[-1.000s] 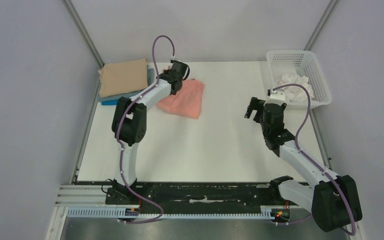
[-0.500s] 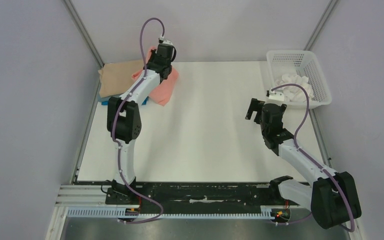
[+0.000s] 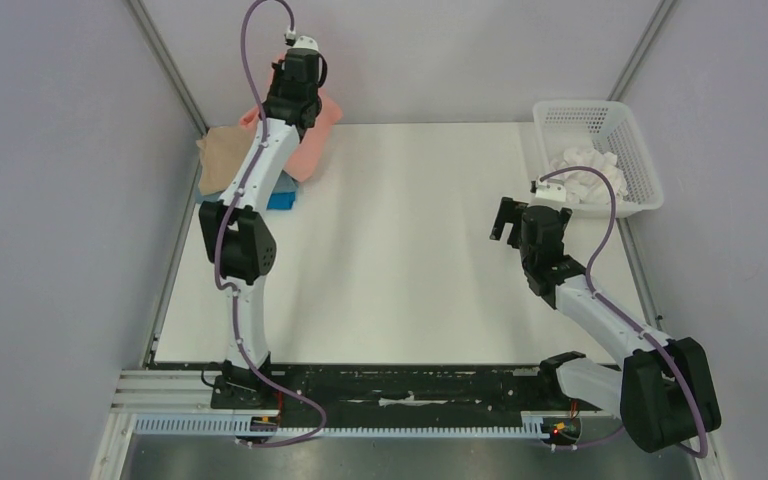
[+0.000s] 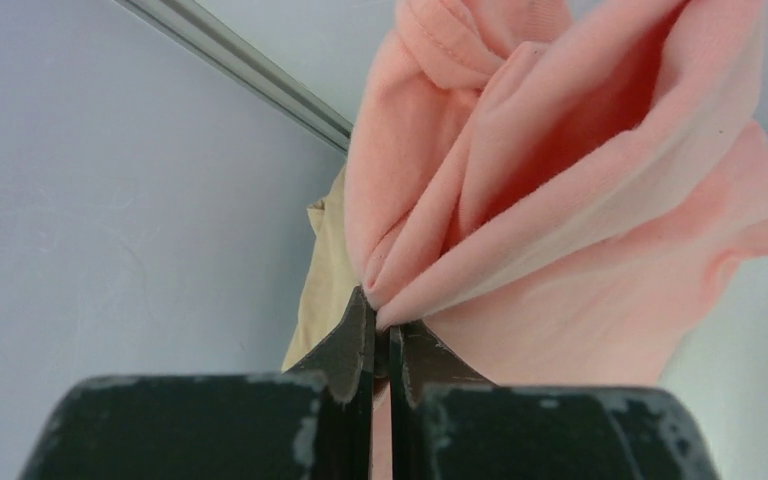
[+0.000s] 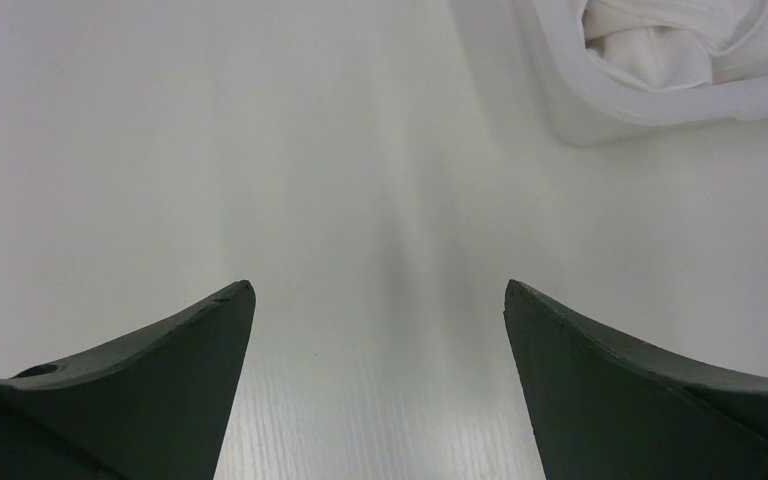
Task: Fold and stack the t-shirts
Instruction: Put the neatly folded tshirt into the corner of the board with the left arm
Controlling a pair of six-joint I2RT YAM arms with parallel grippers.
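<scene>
Salmon-pink t-shirt (image 4: 560, 200): gathered in soft folds and held off the bench (image 3: 410, 260), over its far-left corner. It hangs just above the pile of folded shirts. You cannot tell whether its lower edge touches the pile.
Left jaws: closed tight on a pinched fold of the salmon-pink t-shirt, with cloth pressed between the two tips.
Tan t-shirt (image 3: 222, 160): a flat folded rectangle, topmost in the pile. Its right part is covered from your overhead view by the hanging pink cloth.
Bright blue t-shirt (image 3: 282, 200): only a corner shows, under the tan one at the near-right of the pile. Any layers between are hidden from you.
Left arm (image 3: 245, 180): stretched far forward and raised, reaching over the pile.
Right jaws: spread wide, gripping nothing, poised over bare bench on the right side.
Basket (image 3: 620, 125): white mesh, at the far-right corner, well apart from the pile, with white cloth (image 3: 585, 170) inside.
Done, as you may judge: at least two shirts lie folded and stacked, and the pink one is lifted into position above them.
Left, as you may judge: lower the pink shirt flat onto the tan one, release it, and square its edges. It looks bunched, so expect it to need smoothing.
</scene>
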